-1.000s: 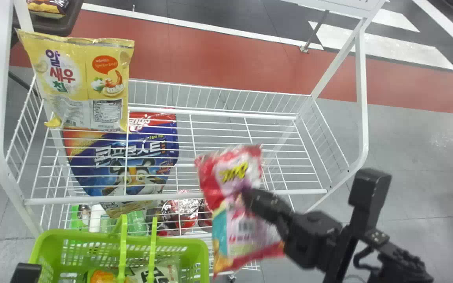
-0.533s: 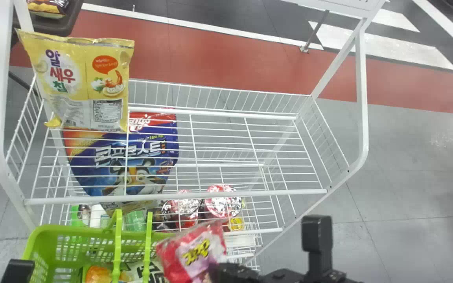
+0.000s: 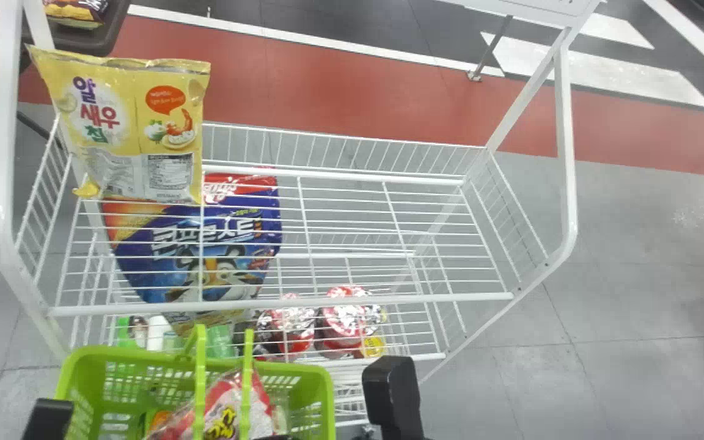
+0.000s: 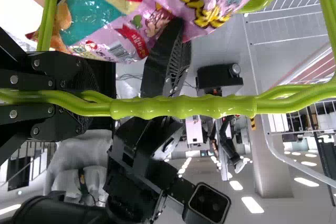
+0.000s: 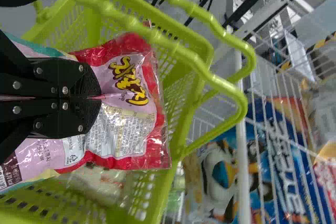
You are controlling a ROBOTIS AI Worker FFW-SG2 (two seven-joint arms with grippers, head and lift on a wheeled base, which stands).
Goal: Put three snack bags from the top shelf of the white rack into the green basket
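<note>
Right claw (image 3: 277, 437) grips 1 pink snack bag (image 5: 123, 140) inside the green basket (image 3: 121, 354).

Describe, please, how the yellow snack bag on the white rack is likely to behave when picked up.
The yellow snack bag is probably light for its size, since it looks like a puffed film packet. Its shiny surface may slip under a loose grip. The curled lower corner suggests thin film that would crumple rather than stay stiff.

glossy crinkled plastic snack bag (image 5: 126, 85), smooth green plastic basket (image 3: 329, 397), smooth white metal rack (image 3: 278, 307)
</note>
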